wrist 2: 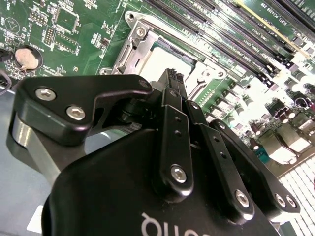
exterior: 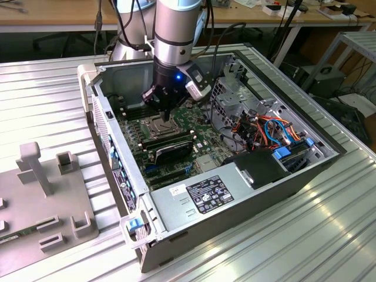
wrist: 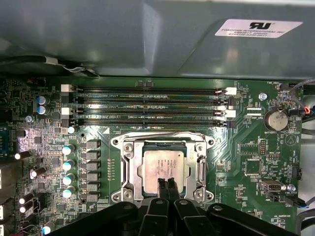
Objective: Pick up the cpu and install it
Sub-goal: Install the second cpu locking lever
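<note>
Silver-grey and square, the cpu [wrist: 161, 168] lies flat in the socket [wrist: 162, 167] on the green motherboard [wrist: 246, 157], framed by the socket's hinged metal frame; in the first wrist view the black fingertips [wrist: 162, 186] of the tool [wrist: 166, 185] are pressed close together, with hardly a gap, at the chip's near edge, gripping nothing; whether they touch its top cannot be told; four long memory slots [wrist: 147, 105] run just beyond the socket, and a round coin battery [wrist: 275, 119] sits off to one side; in the second wrist view the tool [wrist 2: 173, 78] points down over the pale chip [wrist 2: 165, 61]; in the exterior view the arm [exterior: 176, 35] reaches down into the open computer case [exterior: 117, 170], which lies on a ribbed metal surface [exterior: 329, 235], the tool [exterior: 162, 111] low over the board, a grey power supply [exterior: 205, 197] at the case's near end and a grey fixture plate [exterior: 41, 205] at the exterior view's left
</note>
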You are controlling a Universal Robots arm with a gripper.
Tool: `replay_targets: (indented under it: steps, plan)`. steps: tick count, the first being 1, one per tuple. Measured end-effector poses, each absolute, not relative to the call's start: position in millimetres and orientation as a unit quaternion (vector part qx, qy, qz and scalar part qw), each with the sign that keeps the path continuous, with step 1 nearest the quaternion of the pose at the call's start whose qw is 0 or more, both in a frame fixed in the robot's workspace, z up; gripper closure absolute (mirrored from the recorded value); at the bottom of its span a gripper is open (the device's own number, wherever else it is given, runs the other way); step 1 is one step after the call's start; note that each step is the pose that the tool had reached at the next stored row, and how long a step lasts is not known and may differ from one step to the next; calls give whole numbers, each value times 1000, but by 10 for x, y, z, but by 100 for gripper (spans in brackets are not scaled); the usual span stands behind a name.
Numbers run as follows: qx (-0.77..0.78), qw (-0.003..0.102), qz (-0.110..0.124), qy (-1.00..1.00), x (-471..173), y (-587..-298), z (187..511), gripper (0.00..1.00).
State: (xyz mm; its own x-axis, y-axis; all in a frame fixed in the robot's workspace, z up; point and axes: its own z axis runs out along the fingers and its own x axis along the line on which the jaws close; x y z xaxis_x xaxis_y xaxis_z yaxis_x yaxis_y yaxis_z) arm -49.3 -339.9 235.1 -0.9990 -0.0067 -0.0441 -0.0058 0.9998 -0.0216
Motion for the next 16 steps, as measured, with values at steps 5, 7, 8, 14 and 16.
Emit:
replay_targets:
  steps: [5, 7, 8, 14, 16]
  plan:
    - [-3, 22, -11, 1000, -493, -3400, 2404, 89]
    - [-3, 22, -11, 1000, -491, -3409, 2404, 89]
    - [-3, 22, -11, 1000, -491, -3417, 2404, 89]
    - [-3, 22, -11, 1000, -487, -3483, 2404, 89]
    - [-3, 22, -11, 1000, -486, -3507, 2405, 89]
